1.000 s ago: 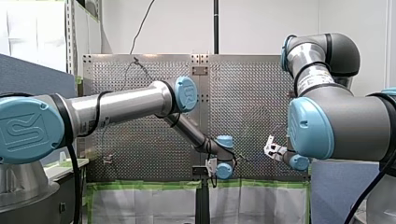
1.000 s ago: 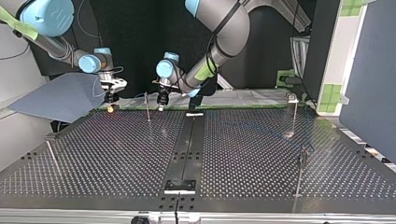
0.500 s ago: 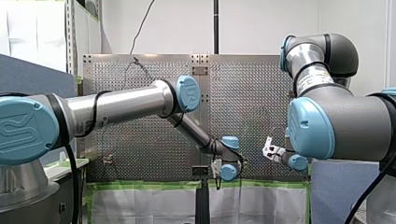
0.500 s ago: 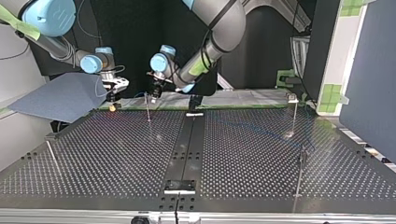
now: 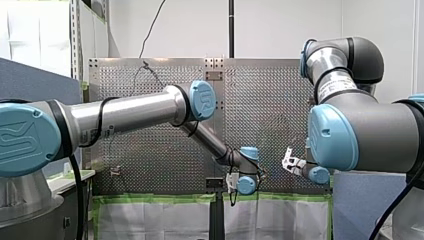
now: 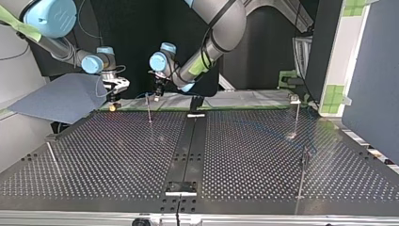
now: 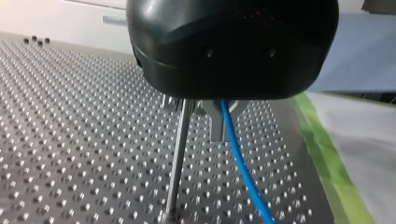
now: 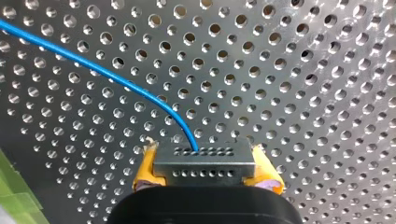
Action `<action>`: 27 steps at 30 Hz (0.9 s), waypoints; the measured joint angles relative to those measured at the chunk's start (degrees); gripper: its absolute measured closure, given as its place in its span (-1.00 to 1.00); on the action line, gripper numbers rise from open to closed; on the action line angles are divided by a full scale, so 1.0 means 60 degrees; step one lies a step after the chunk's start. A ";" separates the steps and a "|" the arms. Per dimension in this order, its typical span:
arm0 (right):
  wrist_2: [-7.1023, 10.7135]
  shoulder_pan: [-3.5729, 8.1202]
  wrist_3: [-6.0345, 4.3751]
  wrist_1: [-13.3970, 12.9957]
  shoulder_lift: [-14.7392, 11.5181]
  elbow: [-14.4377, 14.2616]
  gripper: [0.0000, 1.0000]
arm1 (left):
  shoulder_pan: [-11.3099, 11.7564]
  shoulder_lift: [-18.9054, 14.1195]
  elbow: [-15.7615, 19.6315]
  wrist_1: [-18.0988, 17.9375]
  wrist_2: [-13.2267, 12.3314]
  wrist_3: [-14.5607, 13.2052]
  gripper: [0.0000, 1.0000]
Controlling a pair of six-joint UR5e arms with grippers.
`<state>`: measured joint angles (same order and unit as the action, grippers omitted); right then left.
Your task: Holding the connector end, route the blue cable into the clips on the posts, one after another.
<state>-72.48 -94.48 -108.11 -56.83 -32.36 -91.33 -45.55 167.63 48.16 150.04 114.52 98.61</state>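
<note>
**Right wrist view: blue cable (image 8: 116, 78) held at its connector (image 8: 204, 164)**

The connector, a small grey metal block with rows of tiny holes, is clamped between the yellow pads (image 8: 145, 169) of my right gripper (image 8: 204, 173). From it the blue cable leaves in a soft curve over the perforated panel (image 8: 303, 70). The cable is judged to be thin, light and limp, with a smooth jacket that may slide. The rigid connector is judged the only firm place where it can be taken. In the left wrist view the cable comes down from under my left gripper (image 7: 217, 126), just beside a thin post (image 7: 179, 154) and apart from it. Whether this gripper is closed on the cable cannot be told.
</note>
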 joint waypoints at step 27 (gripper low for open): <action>-0.0042 -0.0134 -0.0045 0.0213 0.0209 0.0747 1.00 | 0.0554 0.0451 -0.0757 -0.0045 -0.0164 0.0200 1.00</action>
<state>-72.73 -95.28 -108.38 -55.55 -31.10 -86.85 -42.22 170.33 43.62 149.77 113.54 99.81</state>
